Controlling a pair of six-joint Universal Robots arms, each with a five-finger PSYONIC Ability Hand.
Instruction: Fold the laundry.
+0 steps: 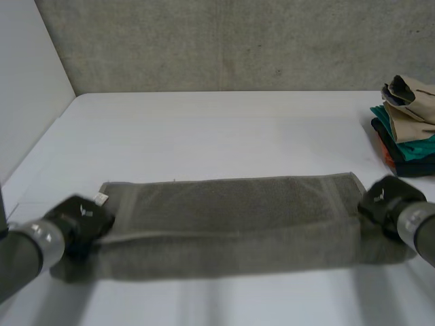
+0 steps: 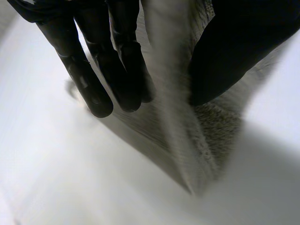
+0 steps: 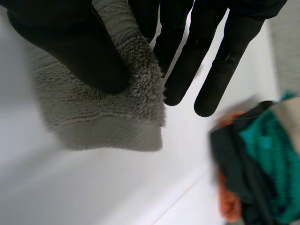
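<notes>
One wide white table sets the stage, and stretched across its near side is a long grey towel, already doubled lengthwise by the look of it. The far edge lies on the table while the near edge hangs just off it, with a shadow underneath. Off at the far right corner sits a pile of folded clothes, teal, beige and orange, well apart from the action; presumably that's where finished pieces go.

Now the hands. The left hand has the towel's left end and the right hand has the right end, so the cloth is pulled taut between them. That tension is what holds it flat and wrinkle-free for the next fold.

Close up on the left, straight fingers and thumb pinch the towel's edge between them. On the right, the thumb clamps the fluffy corner against the fingers. Firm pinch at both ends!

A small white tag peeks out at the left end. My read: mid-fold, with an end-to-end fold likely to come.
</notes>
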